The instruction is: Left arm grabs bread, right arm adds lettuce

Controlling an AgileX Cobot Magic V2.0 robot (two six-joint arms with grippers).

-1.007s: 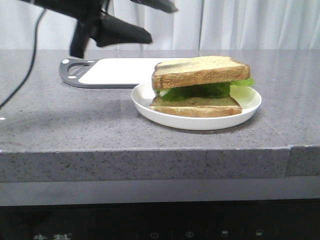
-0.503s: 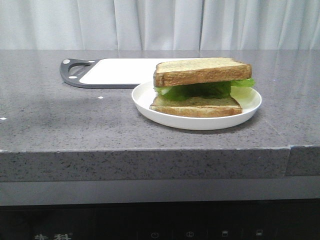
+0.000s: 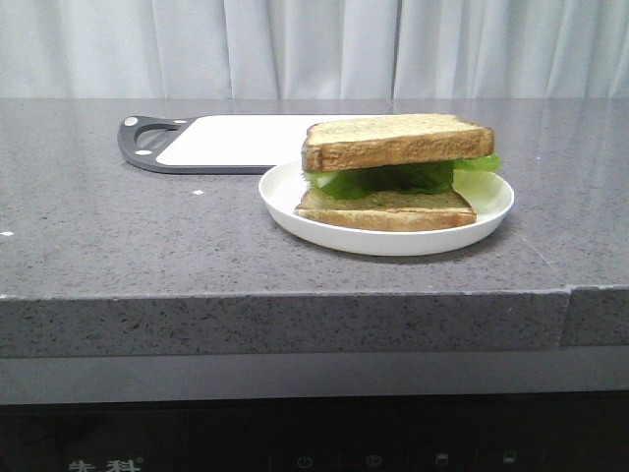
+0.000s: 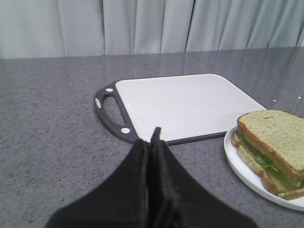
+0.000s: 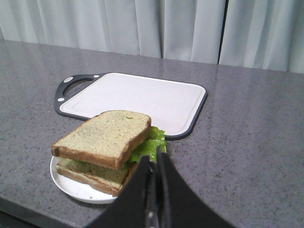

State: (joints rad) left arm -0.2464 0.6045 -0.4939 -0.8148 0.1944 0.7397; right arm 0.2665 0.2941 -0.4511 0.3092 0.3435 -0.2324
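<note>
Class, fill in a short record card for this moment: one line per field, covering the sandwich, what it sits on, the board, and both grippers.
Top layer: bread, thick slice
Filling: lettuce, poking out on the right side
Base layer: thinner slice
Holder: white plate, on the grey counter
Behind the plate: cutting board, nothing on it
Left arm: fingers together, holding nothing
Right gripper: fingers together, holding nothing

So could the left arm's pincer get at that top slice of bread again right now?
Probably yes. The left pincer is shut and holding nothing, with only bare counter between it and the plate. The top slice of bread lies uncovered, though the pincer would have to open first.
</note>
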